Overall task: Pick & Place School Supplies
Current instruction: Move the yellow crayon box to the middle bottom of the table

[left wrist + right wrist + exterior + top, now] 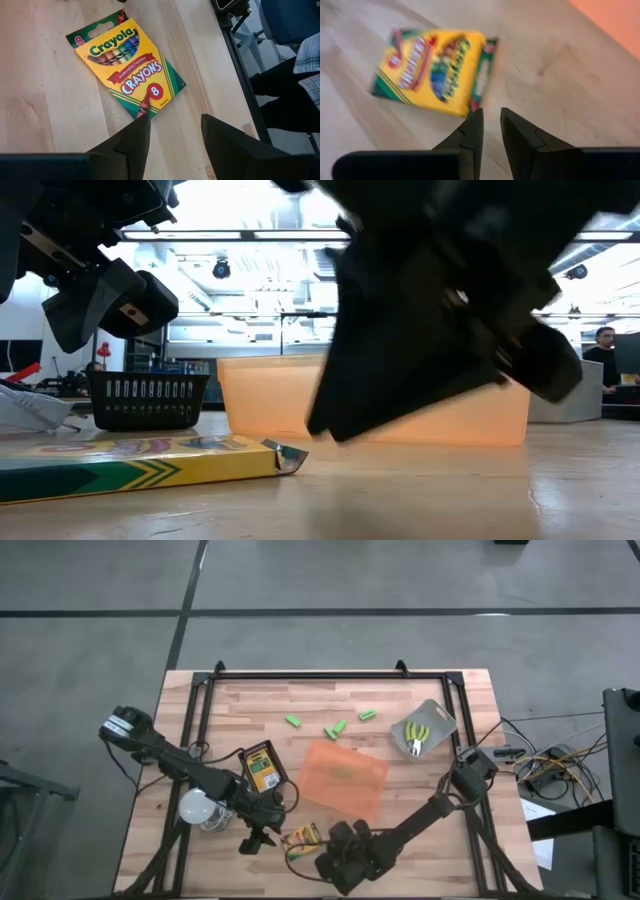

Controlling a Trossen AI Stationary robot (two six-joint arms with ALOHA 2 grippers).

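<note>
Yellow-and-green crayon box (pixel 140 460) lying flat near left. Orange translucent tray (pixel 270 395) farther back, mid-table. Dark arm (pixel 440 310) looming large in front. Black basket (pixel 148 398) far left.

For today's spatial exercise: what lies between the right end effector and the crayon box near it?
Only bare wood, seen in the right wrist view, separates the right end effector from the crayon box.

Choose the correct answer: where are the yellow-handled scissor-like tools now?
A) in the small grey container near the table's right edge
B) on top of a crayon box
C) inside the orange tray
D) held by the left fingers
A: in the high view the yellow-handled tools lie inside the grey container.
</note>
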